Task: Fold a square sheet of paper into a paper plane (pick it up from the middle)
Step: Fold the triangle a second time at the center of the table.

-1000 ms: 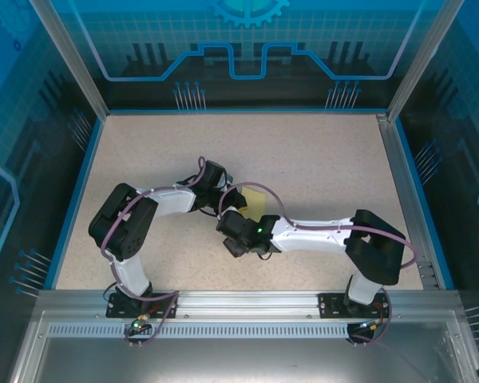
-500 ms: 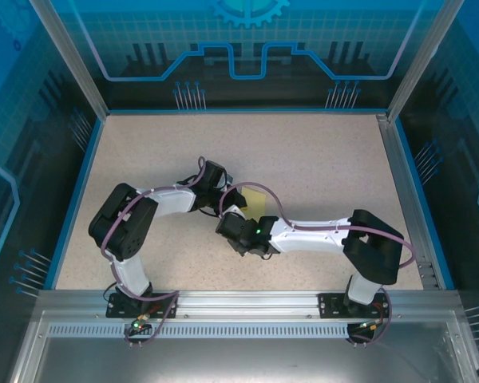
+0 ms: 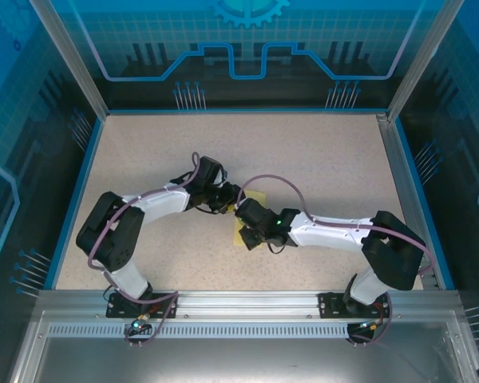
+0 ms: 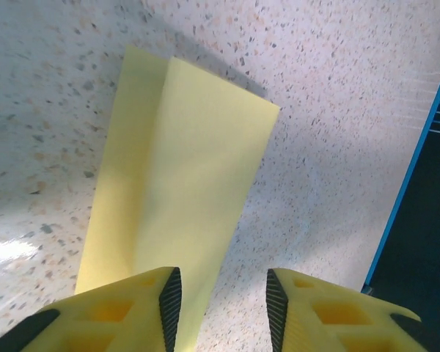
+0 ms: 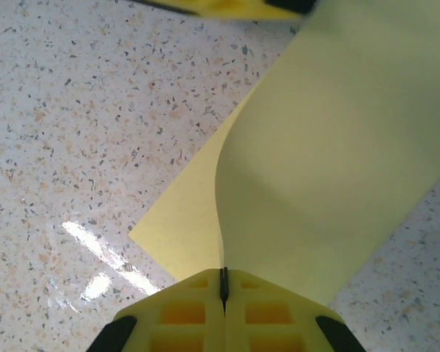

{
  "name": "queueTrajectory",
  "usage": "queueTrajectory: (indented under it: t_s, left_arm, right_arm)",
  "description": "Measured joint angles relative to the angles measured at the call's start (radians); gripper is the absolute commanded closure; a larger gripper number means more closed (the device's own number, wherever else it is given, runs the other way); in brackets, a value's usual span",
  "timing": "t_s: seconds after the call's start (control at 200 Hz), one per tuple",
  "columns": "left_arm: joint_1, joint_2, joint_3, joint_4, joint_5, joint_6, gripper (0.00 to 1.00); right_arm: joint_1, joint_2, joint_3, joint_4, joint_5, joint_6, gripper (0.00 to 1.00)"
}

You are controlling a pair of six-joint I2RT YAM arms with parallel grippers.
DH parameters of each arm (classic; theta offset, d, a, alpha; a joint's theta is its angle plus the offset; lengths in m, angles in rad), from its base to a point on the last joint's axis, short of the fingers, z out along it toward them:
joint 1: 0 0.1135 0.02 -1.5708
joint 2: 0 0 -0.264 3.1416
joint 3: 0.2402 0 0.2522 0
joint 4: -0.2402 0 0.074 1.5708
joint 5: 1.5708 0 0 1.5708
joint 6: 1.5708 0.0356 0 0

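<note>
Two white arms [image 3: 164, 199] with black joints [image 3: 112, 231], looping purple cables [image 3: 275, 182], and yellow fingers [image 4: 125, 312] with black pads [image 4: 171, 304].

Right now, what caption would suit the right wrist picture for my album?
Right fingers pinch the edge of the yellow paper, which curls up from the speckled table.

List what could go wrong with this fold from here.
1. The right gripper pinches just the edge of the paper, which bows up; a pull could slip or tear it.
2. The left gripper stands open over the paper, not gripping it, so the fold may shift.
3. Both grippers sit close together in the top view; they could collide.
</note>
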Motion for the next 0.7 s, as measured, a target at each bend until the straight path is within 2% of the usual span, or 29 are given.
queueTrajectory:
  t_s: [0.245,0.54,0.7]
  left_arm:
    - [0.000,-0.116,-0.036,-0.044,-0.087,0.023,0.57]
    - [0.000,-0.138,-0.088,-0.048,-0.090,0.047,0.61]
    - [0.000,-0.138,-0.102,-0.047,-0.086,0.047,0.62]
  right_arm:
    - [-0.146,-0.016,-0.081,0.099,-0.241,-0.007,0.96]
    - [-0.300,-0.012,-0.092,0.132,-0.503,-0.056,0.95]
    - [-0.357,0.025,-0.092,0.129,-0.591,-0.094,0.94]
